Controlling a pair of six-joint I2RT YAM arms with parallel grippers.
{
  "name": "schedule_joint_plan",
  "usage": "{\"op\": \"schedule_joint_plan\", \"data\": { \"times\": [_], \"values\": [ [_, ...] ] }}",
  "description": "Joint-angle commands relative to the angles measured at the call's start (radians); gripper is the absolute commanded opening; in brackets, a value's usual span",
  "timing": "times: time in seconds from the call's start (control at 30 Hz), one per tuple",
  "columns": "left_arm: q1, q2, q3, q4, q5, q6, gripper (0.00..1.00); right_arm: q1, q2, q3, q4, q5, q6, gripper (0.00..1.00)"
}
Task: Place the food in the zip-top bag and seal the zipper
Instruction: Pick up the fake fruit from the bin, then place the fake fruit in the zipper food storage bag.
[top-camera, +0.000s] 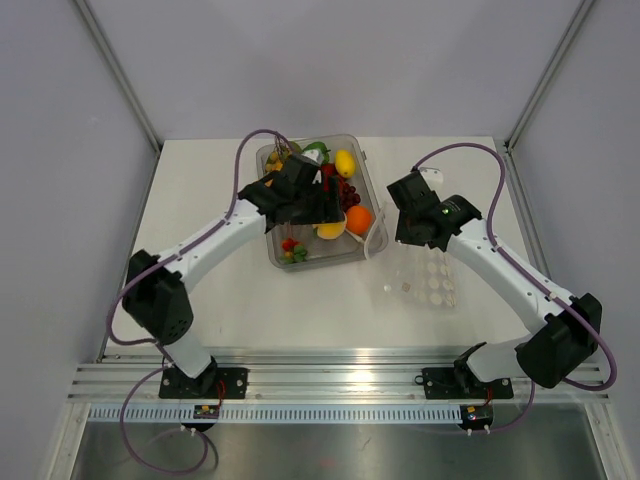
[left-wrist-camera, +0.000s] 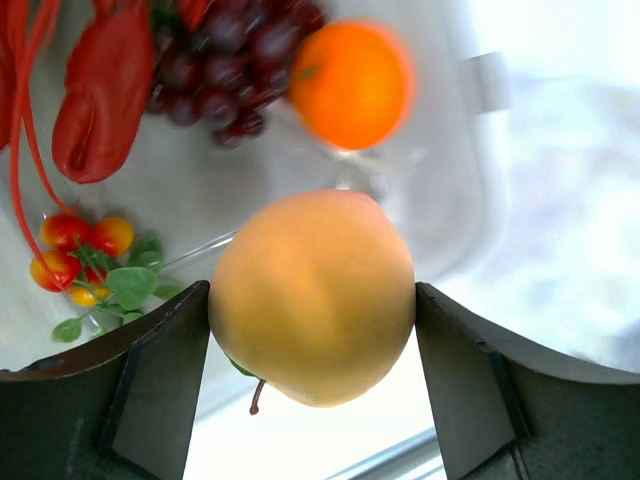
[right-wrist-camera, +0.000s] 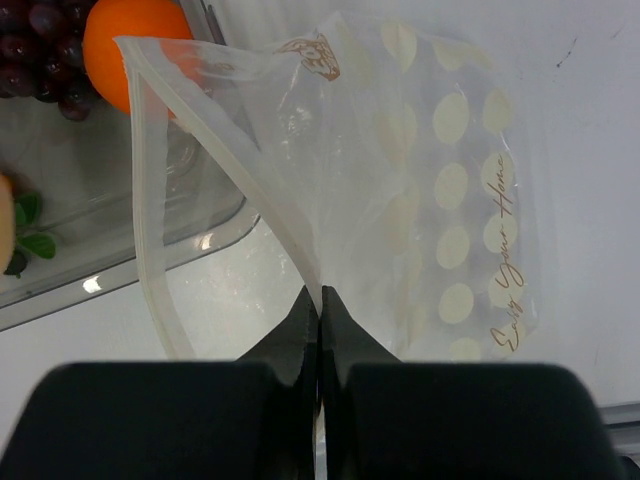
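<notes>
My left gripper (left-wrist-camera: 312, 335) is shut on a yellow-orange toy fruit (left-wrist-camera: 312, 280) with a small brown stem. It holds the fruit above the right part of the clear tray (top-camera: 276, 255); the fruit also shows in the top view (top-camera: 331, 230). My right gripper (right-wrist-camera: 321, 300) is shut on the mouth edge of the dotted zip-top bag (right-wrist-camera: 440, 190) and holds it up beside the tray. The zipper strip (right-wrist-camera: 235, 165) stands open in a loop. The bag (top-camera: 428, 282) lies on the table right of the tray. I see no food inside it.
In the tray lie an orange (left-wrist-camera: 350, 85), purple grapes (left-wrist-camera: 225, 55), a red piece (left-wrist-camera: 100, 100), small red and yellow tomatoes with leaves (left-wrist-camera: 75, 250) and a lemon (top-camera: 344, 161). The tray's right wall (right-wrist-camera: 190, 235) stands close to the bag's mouth.
</notes>
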Motion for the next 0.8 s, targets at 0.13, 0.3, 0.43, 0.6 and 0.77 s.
{"op": "schedule_joint_plan", "data": {
  "times": [0.13, 0.3, 0.43, 0.6, 0.77],
  "values": [
    [-0.036, -0.117, 0.107, 0.085, 0.195, -0.005, 0.44, 0.002, -0.013, 0.021, 0.06, -0.05, 0.014, 0.0],
    [-0.068, -0.067, 0.092, 0.163, 0.312, -0.076, 0.43, 0.002, -0.022, 0.025, 0.073, -0.073, 0.016, 0.0],
    [-0.082, -0.045, 0.035, 0.297, 0.387, -0.149, 0.43, 0.002, -0.036, 0.022, 0.073, -0.084, 0.021, 0.0],
    [-0.091, 0.03, 0.032, 0.308, 0.396, -0.177, 0.43, 0.002, -0.058, 0.002, 0.101, -0.107, 0.028, 0.0],
    [-0.108, 0.068, 0.033, 0.303, 0.376, -0.188, 0.53, 0.002, -0.067, 0.002, 0.11, -0.121, 0.036, 0.0]
  ]
}}
